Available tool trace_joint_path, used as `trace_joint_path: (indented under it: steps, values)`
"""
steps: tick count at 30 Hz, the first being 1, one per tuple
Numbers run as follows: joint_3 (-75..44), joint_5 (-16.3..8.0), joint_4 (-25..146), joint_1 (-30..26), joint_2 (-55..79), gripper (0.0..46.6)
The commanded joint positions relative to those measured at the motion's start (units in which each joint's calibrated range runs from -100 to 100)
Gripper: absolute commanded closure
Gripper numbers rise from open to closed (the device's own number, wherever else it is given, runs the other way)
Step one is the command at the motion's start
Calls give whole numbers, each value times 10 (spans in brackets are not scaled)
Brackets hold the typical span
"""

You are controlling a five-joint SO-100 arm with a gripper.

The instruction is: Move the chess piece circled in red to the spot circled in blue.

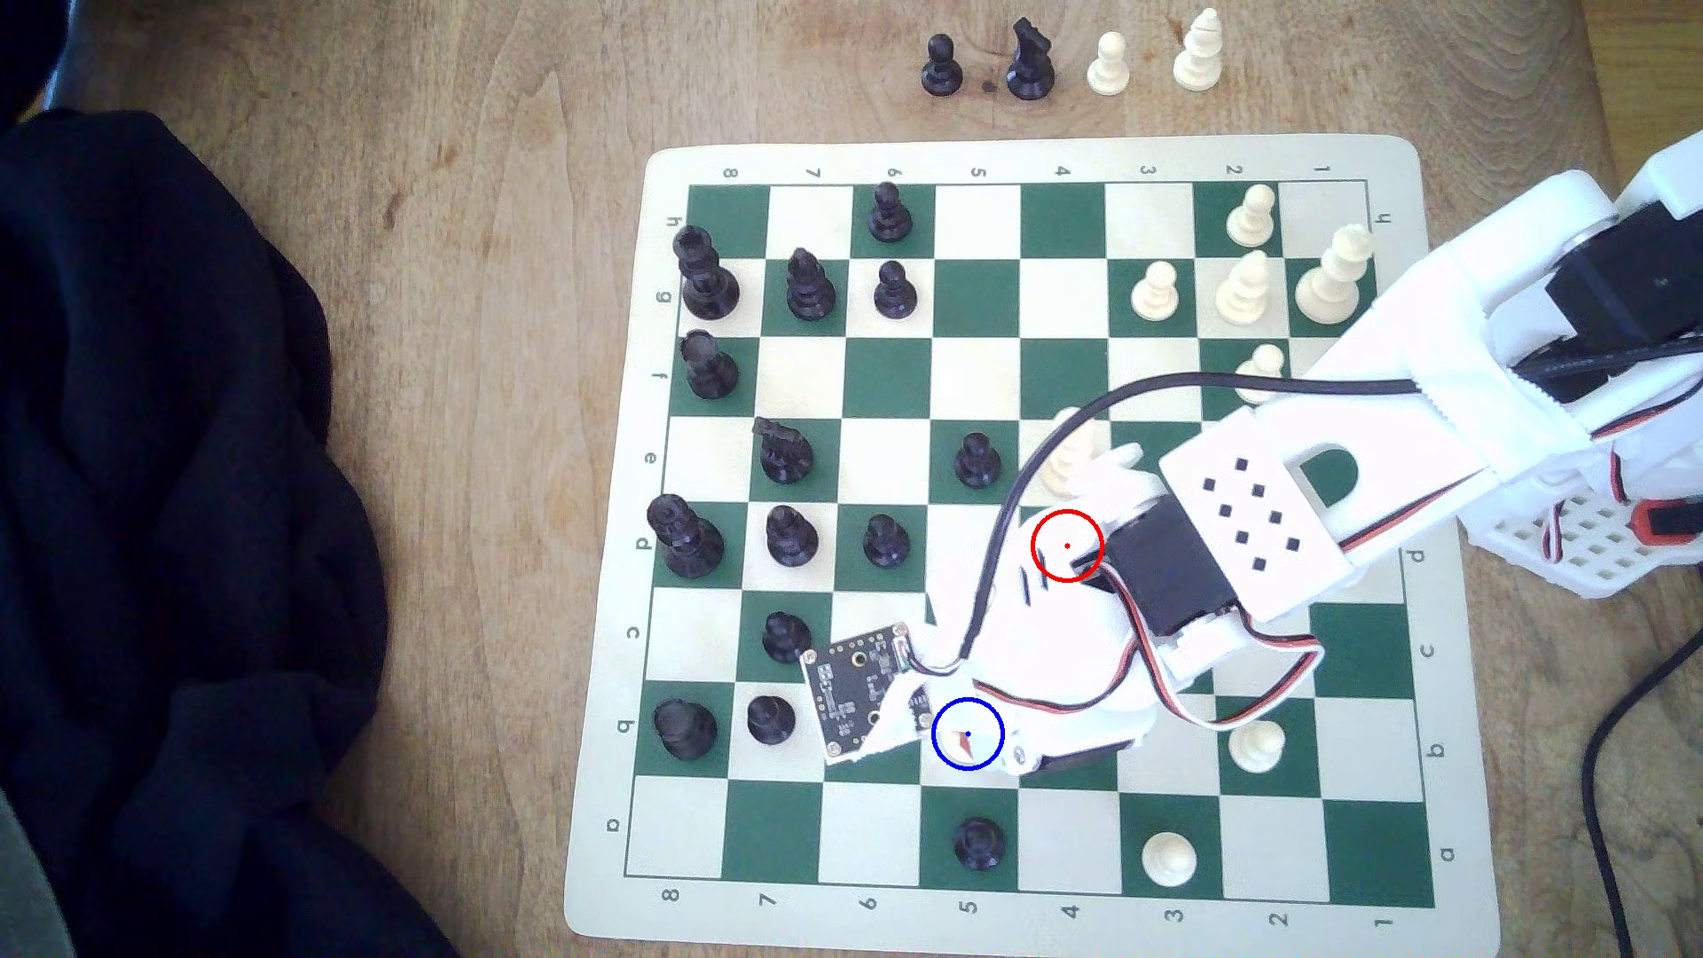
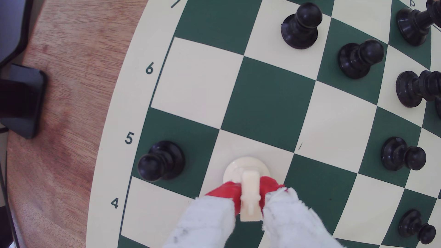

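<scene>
The knight (image 2: pixel 249 190) is pinched between the two red-tipped fingers (image 2: pixel 229 193), which are closed snug on its head from both sides. Its round base looks to be sitting on, or just above, a cream square next to the board's edge row; I can't say for sure from the wrist view whether it's touching down yet. In the exterior view the blue ring (image 1: pixel 967 734) sits right at the front of the gripper (image 1: pixel 967 737), so the piece seems to be over the target square (image 1: pixel 940 769) already, with the arm covering most of it.

So I'd call this the placing step, nearly done. To finish it well: go straight down until the base is flat on the square, no sideways drift, then open the fingers just enough to clear the head and lift straight up. The snout pokes out between the fingers, so any twist or dragging on the way out could tip the knight.

There's a black pawn (image 2: pixel 161 163) on the green square just beside it, toward the board's edge in the wrist view, so keep the fingers from swinging that way when they open. The other black pieces are well apart and shouldn't matter. The base looks a bit off-centre in its square, toward the fingers' side, but it's inside the lines, which is fine.
</scene>
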Motion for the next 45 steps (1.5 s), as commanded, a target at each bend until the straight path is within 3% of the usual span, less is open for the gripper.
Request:
trace_joint_path:
  steps: [1, 5, 16, 23, 37, 45]
  values:
    - [-56, 0, -4, -2, 0, 452]
    - [-53, 0, -4, -2, 4, 382]
    - [-45, 1, 54, 10, -79, 337]
    - [0, 0, 148, 10, -222, 300]
    - [233, -6, 164, 23, -490, 305]
    - [371, 1, 186, 89, -671, 328]
